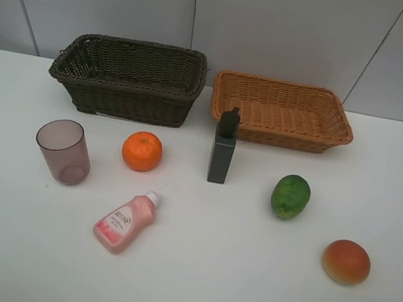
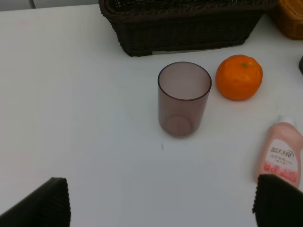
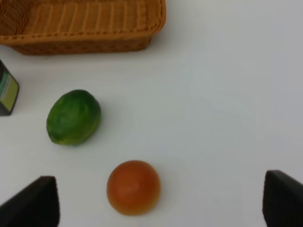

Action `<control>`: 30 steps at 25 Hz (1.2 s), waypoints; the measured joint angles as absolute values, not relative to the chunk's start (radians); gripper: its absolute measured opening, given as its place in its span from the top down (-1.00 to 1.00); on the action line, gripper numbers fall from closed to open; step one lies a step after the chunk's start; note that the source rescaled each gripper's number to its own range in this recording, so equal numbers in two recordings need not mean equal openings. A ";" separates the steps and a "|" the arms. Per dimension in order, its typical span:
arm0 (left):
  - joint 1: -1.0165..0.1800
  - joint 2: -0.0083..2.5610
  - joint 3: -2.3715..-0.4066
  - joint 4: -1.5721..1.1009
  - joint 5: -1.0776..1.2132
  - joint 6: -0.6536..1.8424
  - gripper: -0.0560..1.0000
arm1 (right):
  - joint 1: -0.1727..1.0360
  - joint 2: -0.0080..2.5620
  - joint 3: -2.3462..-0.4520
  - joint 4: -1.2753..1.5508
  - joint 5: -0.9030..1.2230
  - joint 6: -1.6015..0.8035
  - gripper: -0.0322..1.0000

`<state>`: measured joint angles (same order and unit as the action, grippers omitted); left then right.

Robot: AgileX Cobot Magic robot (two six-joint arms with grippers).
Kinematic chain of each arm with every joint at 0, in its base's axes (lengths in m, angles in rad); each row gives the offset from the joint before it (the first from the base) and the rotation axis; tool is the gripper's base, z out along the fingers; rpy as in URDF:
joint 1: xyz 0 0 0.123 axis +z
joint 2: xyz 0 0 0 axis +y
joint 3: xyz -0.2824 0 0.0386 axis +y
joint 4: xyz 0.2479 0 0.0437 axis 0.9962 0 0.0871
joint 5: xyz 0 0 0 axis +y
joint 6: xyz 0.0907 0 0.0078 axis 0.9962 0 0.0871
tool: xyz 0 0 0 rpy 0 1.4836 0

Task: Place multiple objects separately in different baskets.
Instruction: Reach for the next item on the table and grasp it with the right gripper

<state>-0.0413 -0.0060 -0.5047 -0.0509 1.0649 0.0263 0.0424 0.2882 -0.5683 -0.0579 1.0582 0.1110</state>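
Gripper point(image 2: 163, 203) fingertip covers pink bottle point(image 2: 283, 152) base.

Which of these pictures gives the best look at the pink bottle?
The high view: the pink bottle lies whole, white cap included. The left wrist view shows only part of it, at the picture's edge. The right wrist view misses it.

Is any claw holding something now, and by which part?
Nothing is held. The left claw and the right claw both stand open, touching no object.
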 joint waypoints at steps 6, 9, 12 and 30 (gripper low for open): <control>-0.041 -0.006 -0.505 -0.051 1.065 0.026 -1.00 | 0.042 0.646 -0.664 -0.051 0.988 0.138 -0.75; -0.041 -0.006 -0.505 -0.051 1.065 0.026 -1.00 | 0.042 0.831 -0.736 -0.033 0.960 0.141 -0.75; -0.041 -0.006 -0.505 -0.051 1.065 0.026 -1.00 | 0.056 0.996 -0.808 -0.027 0.952 0.143 -0.75; -0.041 -0.006 -0.505 -0.051 1.065 0.026 -1.00 | 0.346 1.615 -1.031 -0.060 0.755 0.431 -0.97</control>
